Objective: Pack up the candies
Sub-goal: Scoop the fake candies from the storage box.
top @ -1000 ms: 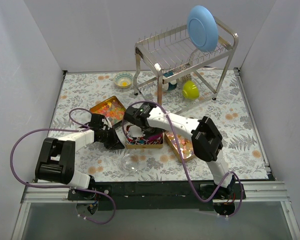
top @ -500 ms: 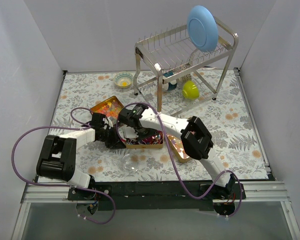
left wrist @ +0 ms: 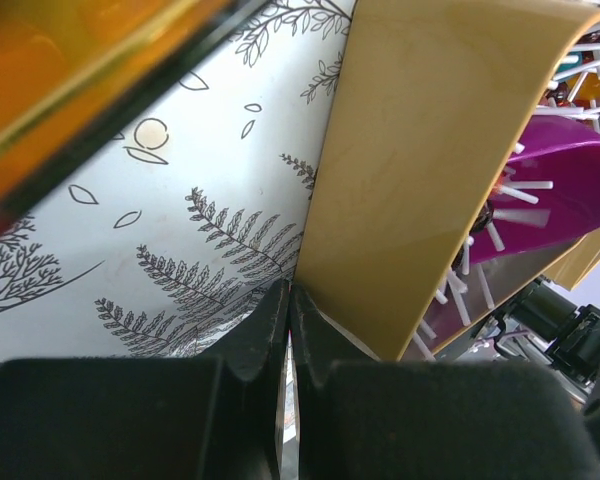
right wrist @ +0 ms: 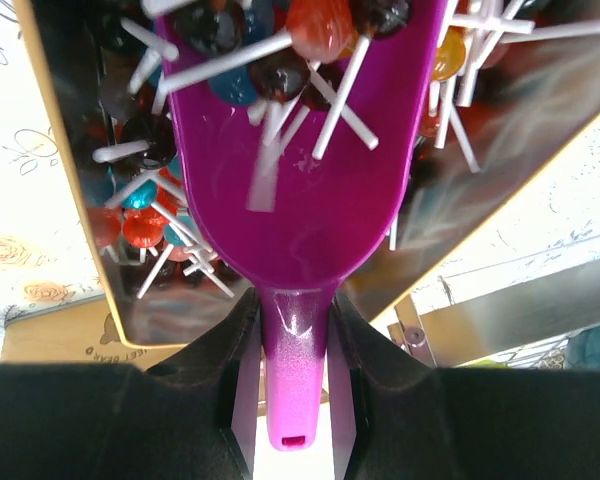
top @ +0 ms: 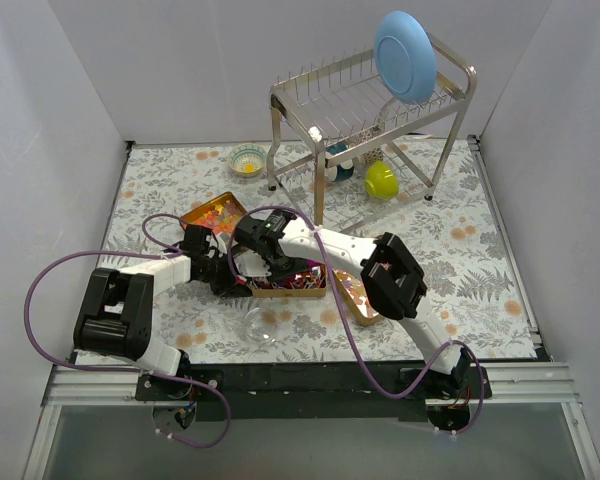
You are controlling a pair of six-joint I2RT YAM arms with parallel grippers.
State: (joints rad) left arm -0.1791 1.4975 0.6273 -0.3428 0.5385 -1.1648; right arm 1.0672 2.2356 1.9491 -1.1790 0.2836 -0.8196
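The candies in the right wrist view are round red, blue, orange and dark lollipops (right wrist: 140,225) on white sticks, lying in a shiny gold tray (right wrist: 70,200). My right gripper (right wrist: 292,330) is shut on the handle of a purple scoop (right wrist: 300,190), which holds several lollipops. From above, the right gripper (top: 272,258) hangs over the left part of the middle tray (top: 305,287). My left gripper (top: 228,277) is at that tray's left edge. In the left wrist view it (left wrist: 290,295) is pinched shut at the foot of the tray's tan wall (left wrist: 420,170).
A gold tray of orange gummies (top: 215,215) stands at the back left; it also shows in the left wrist view (left wrist: 60,90). Another tray of candies (top: 365,295) lies to the right. A clear glass bowl (top: 262,325) sits near the front. A dish rack (top: 370,110) holds a blue plate (top: 405,55).
My right arm has moved a little left and down over the middle tray, taking the scoop with it. The left gripper has crept a little closer to the tray's left edge.
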